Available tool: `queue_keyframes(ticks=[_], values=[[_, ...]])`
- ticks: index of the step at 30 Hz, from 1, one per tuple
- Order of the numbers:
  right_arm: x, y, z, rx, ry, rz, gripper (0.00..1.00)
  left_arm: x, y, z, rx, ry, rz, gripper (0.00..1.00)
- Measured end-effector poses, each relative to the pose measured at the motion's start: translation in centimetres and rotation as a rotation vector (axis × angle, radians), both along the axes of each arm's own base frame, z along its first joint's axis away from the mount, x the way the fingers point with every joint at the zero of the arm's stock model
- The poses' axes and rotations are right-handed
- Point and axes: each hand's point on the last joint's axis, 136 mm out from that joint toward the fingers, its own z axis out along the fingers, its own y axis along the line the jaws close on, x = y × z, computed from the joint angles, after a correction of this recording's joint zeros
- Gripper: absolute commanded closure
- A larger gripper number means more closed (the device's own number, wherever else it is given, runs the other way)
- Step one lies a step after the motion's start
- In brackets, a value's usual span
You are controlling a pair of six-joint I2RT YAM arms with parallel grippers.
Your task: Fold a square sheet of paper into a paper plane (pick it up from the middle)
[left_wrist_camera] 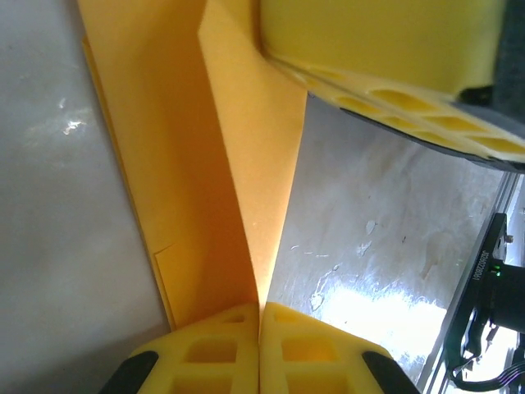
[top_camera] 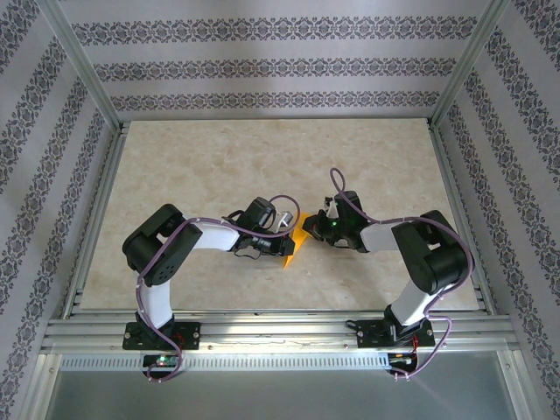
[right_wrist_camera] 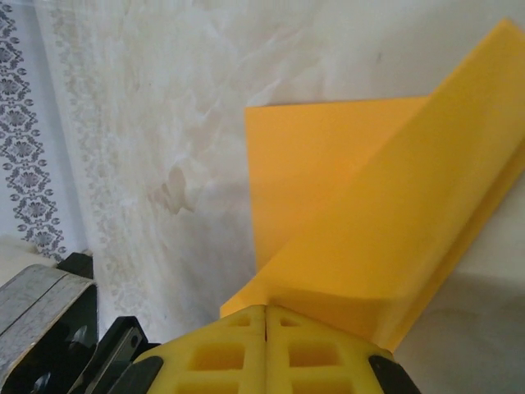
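Observation:
The square sheet of paper (top_camera: 296, 242) is orange-yellow and folded, with a flap standing up from a crease. It lies on the table's middle, between my two grippers. My left gripper (top_camera: 284, 232) comes at it from the left. In the left wrist view its yellow fingers (left_wrist_camera: 221, 345) are pressed together on the paper's (left_wrist_camera: 205, 164) edge. My right gripper (top_camera: 309, 229) comes from the right. Its pads (right_wrist_camera: 221, 357) are likewise shut on a folded corner of the sheet (right_wrist_camera: 369, 213). A right finger (left_wrist_camera: 394, 49) shows at the top of the left wrist view. The paper plane is still being made.
The marble-look table (top_camera: 219, 157) lies inside an aluminium frame, with a rail (top_camera: 280, 331) along the near edge where both arm bases are bolted. Patterned walls (top_camera: 262, 66) close the back and sides. The two arms crowd together over the centre.

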Motion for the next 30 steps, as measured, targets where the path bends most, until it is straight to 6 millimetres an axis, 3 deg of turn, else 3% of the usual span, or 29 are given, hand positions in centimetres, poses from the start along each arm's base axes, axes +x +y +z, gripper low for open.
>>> queue_keyframes(ticks=[8,19,30], values=[[0.2,-0.3,0.2,0.019,-0.016,0.007,0.92,0.0,0.1,0.0,-0.006,0.010,-0.002,0.98],[-1.8,0.0,1.5,0.053,-0.060,0.088,0.93,0.1,0.1,0.0,-0.033,0.051,0.009,0.99],[-1.6,0.6,-0.2,0.048,-0.014,0.106,0.93,0.2,0.1,0.0,-0.050,0.075,0.006,0.99]])
